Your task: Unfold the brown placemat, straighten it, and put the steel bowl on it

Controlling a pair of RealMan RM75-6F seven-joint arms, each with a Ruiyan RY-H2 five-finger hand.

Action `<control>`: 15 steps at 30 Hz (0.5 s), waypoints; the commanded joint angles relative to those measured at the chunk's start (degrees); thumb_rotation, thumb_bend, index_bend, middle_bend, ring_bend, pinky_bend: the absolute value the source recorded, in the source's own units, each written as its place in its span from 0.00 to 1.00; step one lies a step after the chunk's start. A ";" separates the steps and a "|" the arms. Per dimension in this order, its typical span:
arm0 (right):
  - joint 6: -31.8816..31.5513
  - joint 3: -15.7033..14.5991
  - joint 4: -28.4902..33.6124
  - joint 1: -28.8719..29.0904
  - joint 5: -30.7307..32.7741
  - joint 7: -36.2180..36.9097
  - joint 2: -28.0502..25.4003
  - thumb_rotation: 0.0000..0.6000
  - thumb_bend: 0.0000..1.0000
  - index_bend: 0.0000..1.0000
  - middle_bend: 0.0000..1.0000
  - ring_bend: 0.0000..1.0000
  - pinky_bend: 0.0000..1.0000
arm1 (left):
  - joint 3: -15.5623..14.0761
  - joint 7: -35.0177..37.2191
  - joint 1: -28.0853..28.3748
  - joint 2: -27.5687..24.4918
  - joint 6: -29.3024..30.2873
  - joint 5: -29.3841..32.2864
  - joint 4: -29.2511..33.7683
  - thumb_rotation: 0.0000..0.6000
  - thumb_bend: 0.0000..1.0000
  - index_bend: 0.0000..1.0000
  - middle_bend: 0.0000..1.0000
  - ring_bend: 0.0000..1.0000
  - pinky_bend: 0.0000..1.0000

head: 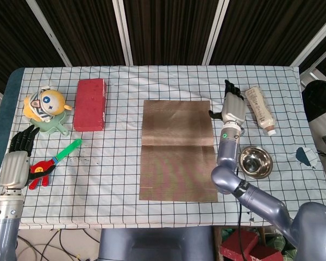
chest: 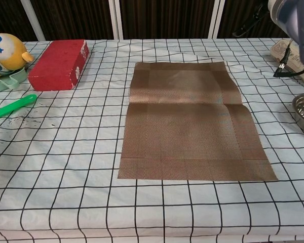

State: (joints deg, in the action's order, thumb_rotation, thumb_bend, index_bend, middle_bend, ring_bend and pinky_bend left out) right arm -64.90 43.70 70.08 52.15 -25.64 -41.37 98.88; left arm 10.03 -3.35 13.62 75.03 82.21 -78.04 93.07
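Now brown placemat [head: 177, 150] unfolded flat, long axis near-to-far; right hand [head: 232, 109] fingers extended, empty.

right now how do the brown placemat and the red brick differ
The brown placemat is thin, flat cloth, opened out with a crease across its middle; the red brick is a thick solid block. The placemat covers far more tablecloth than the brick. The placemat lies at the middle, the brick far left. Both are rectangular, with long sides running away from the robot.
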 commanded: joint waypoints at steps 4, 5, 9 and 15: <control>-2.08 -6.27 11.96 -5.94 -4.94 1.09 -5.87 1.00 0.15 0.00 0.04 0.05 0.16 | -0.44 -0.37 -0.04 0.06 0.16 -0.59 -0.05 1.00 0.00 0.00 0.00 0.00 0.00; -2.55 -7.31 13.99 -7.03 -6.00 1.32 -6.94 1.00 0.15 0.00 0.04 0.05 0.16 | -0.53 -0.45 -0.06 0.08 0.23 -0.74 -0.06 1.00 0.00 0.00 0.00 0.00 0.00; -4.70 -11.51 22.32 -11.93 -11.63 3.02 -12.02 1.00 0.15 0.00 0.04 0.05 0.16 | -0.89 -0.63 -0.15 0.11 0.48 -1.34 -0.13 1.00 0.00 0.00 0.00 0.00 0.00; -7.70 -17.91 32.75 -20.16 -20.80 8.27 -19.80 1.00 0.13 0.02 0.04 0.05 0.16 | -1.34 -0.79 -0.18 0.11 0.54 -1.96 -0.25 1.00 0.00 0.00 0.00 0.00 0.00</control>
State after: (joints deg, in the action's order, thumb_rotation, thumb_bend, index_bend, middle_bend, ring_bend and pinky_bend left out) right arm -70.61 29.39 98.38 36.12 -42.19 -36.20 83.05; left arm 8.70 -4.13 13.44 75.13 82.75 -79.99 92.83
